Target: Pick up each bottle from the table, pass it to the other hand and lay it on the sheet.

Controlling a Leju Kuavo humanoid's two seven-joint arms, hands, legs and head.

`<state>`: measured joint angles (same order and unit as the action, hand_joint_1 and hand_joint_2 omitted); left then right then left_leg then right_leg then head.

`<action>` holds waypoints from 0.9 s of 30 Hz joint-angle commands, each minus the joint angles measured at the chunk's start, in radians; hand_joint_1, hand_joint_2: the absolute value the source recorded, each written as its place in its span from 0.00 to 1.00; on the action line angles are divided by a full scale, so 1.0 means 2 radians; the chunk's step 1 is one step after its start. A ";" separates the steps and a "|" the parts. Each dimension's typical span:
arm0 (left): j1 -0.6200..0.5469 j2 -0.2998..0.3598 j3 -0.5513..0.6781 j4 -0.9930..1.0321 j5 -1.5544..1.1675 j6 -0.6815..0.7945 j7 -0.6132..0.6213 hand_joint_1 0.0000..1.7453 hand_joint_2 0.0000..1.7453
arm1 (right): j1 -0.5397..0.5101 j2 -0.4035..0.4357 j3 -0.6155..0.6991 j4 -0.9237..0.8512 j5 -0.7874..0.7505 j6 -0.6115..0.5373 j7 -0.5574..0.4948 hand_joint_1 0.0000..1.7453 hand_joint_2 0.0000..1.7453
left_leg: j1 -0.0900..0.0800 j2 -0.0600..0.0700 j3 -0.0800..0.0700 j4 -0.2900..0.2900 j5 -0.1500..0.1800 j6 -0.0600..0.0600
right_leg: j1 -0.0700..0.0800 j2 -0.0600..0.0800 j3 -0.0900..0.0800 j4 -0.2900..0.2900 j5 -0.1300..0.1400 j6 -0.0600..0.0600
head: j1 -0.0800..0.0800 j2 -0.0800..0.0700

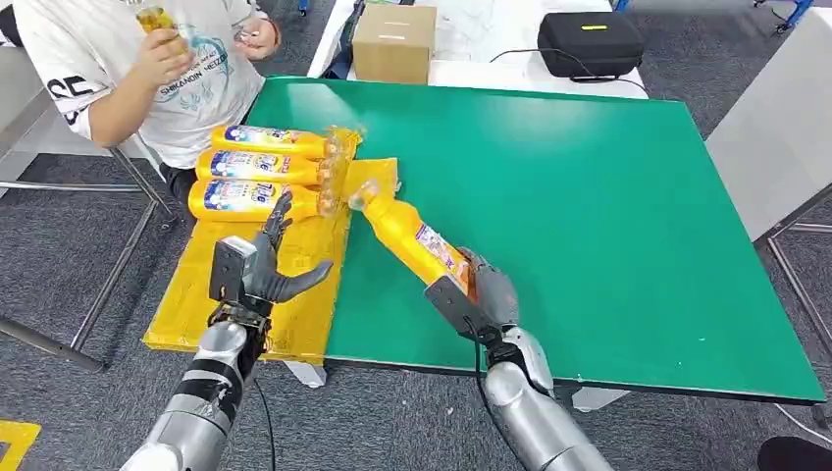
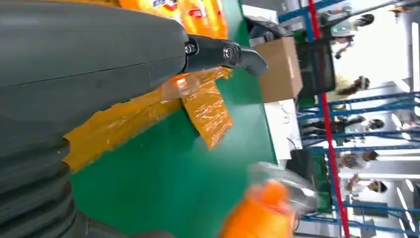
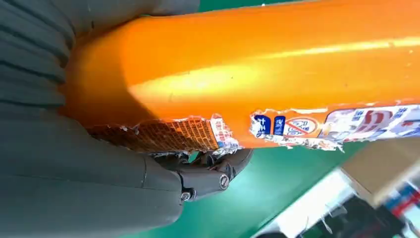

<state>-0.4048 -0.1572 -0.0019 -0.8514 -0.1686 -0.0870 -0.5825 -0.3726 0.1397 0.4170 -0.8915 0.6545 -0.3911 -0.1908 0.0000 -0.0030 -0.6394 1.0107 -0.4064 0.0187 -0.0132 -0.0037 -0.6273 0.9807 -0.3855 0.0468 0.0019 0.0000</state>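
Currently the right robot hand (image 1: pixel 483 294) grips an orange bottle (image 1: pixel 412 238) by its lower body, holding it tilted above the green worktop (image 1: pixel 589 216), clear cap pointing toward the yellow sheet (image 1: pixel 294 285). Right wrist view: fingers (image 3: pixel 213 173) wrap under the bottle's orange body, just behind a torn, peeling label; thumb side presses from the other flank.

Left robot hand (image 1: pixel 263 265) hovers over the yellow sheet, holding nothing, fingers spread and pointing up toward the bottles, thumb stuck out toward the held bottle. Small gap between that thumb and the bottle; no contact. Left wrist view: fingertip over crinkled sheet edge and green worktop, with the held bottle's cap blurred nearby.

3 more orange bottles (image 1: pixel 265 170) lie side by side on the far part of the sheet, caps toward the worktop's middle, touching or nearly touching each other.

Yellow sheet overhangs the worktop's left edge.

Person in a white printed T-shirt (image 1: pixel 157 69) sits at the far left corner, hand raised holding a small item. Cardboard box (image 1: pixel 394 41) and black case (image 1: pixel 591 43) sit beyond the worktop's far edge.
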 commanded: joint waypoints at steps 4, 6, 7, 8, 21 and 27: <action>-0.035 -0.013 -0.068 0.052 0.076 -0.067 0.055 0.00 1.00 | -0.052 0.052 0.033 0.029 -0.043 -0.024 -0.053 1.00 1.00 | 0.000 0.000 0.001 0.000 0.000 0.000 | 0.000 0.000 0.001 0.000 0.000 -0.001 | 0.000 0.000; -0.037 -0.012 -0.079 0.052 0.097 -0.077 0.061 0.00 1.00 | -0.060 0.058 0.048 0.035 -0.047 -0.024 -0.057 1.00 1.00 | 0.000 0.001 0.003 0.001 -0.002 -0.001 | 0.000 0.001 0.003 0.001 -0.001 -0.001 | 0.000 0.000; -0.037 -0.011 -0.083 0.052 0.109 -0.086 0.066 0.00 1.00 | -0.065 0.060 0.057 0.041 -0.042 -0.024 -0.054 1.00 1.00 | 0.000 0.001 0.004 0.000 -0.002 -0.001 | 0.000 0.001 0.003 0.000 -0.001 -0.001 | 0.000 0.000; -0.038 -0.011 -0.087 0.051 0.114 -0.090 0.067 0.00 1.00 | -0.068 0.063 0.064 0.045 -0.042 -0.020 -0.056 1.00 1.00 | 0.000 0.001 0.003 0.001 -0.002 -0.001 | 0.000 0.001 0.003 0.001 -0.002 -0.001 | 0.000 0.000; -0.037 -0.008 -0.114 0.029 0.114 -0.079 0.067 0.00 1.00 | -0.085 0.084 0.114 0.098 -0.021 -0.011 -0.056 1.00 1.00 | 0.000 0.000 0.001 0.000 0.000 0.000 | 0.000 0.000 0.001 0.000 0.000 0.000 | 0.000 0.000; -0.032 -0.005 -0.118 0.016 0.130 -0.084 0.067 0.00 1.00 | -0.083 0.098 0.157 0.134 -0.009 0.017 -0.054 1.00 1.00 | 0.000 0.000 0.001 0.000 -0.001 -0.001 | 0.000 0.000 0.001 0.000 -0.001 -0.001 | 0.000 0.000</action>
<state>-0.4333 -0.1877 -0.1911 -0.8225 0.0759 -0.2590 -0.4562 -0.4937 0.3060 0.5807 -0.7850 0.6153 -0.4227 -0.2983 -0.0002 -0.0038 -0.6407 1.0107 -0.4063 0.0188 -0.0134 -0.0040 -0.6278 0.9809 -0.3855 0.0469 0.0023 0.0000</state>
